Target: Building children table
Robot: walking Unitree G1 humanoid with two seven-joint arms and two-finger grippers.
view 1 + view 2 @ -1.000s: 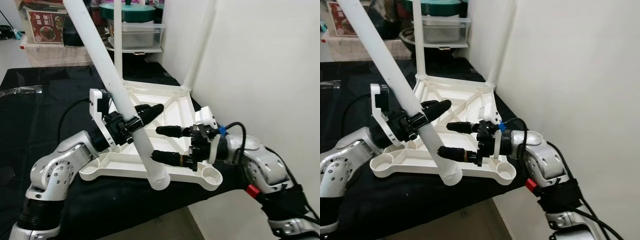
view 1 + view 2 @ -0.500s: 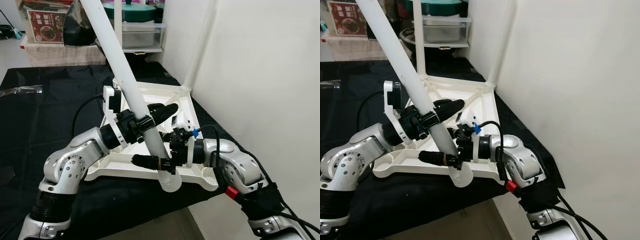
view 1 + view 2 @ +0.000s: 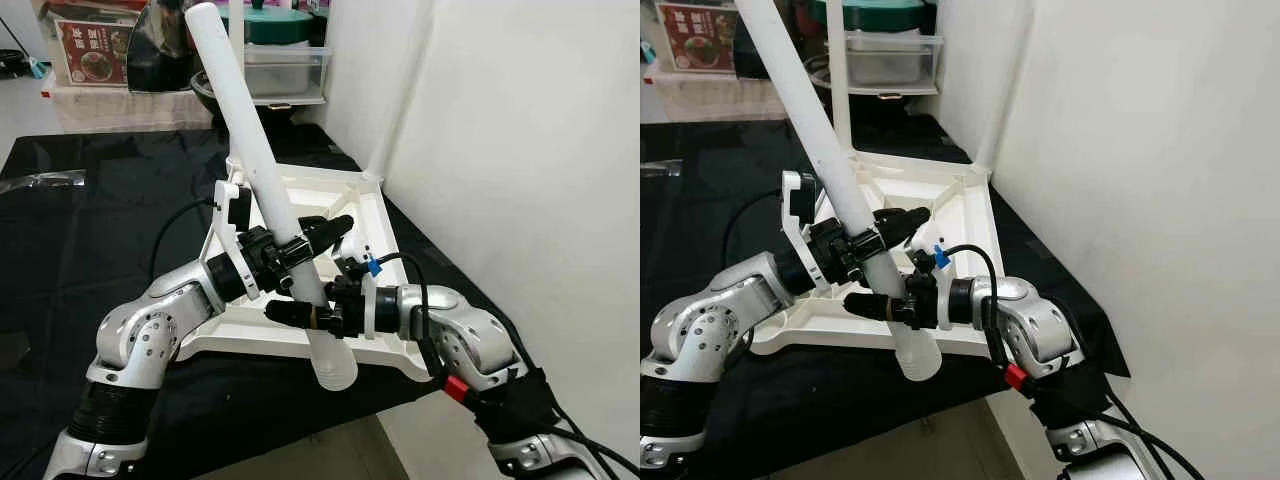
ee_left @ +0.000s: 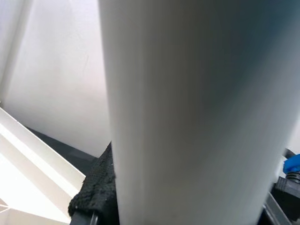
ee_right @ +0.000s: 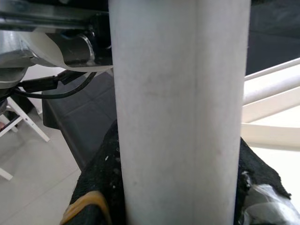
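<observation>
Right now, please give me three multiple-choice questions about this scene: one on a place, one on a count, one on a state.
1. Where does the upturned white tabletop lie?
A. on the black cloth
B. on the floor
C. on a shelf

2. How many legs already stand up from the tabletop's far corners?
A. none
B. two
C. four

3. How is the loose white leg held?
A. by the left gripper alone
B. by both grippers
C. it lies free on the cloth

Answers:
1 A: the black cloth spreads under the tabletop.
2 B: one leg and another leg rise at the far corners.
3 B: the left gripper clamps it at mid-length, the right gripper lower down, near its ribbed end.
</observation>
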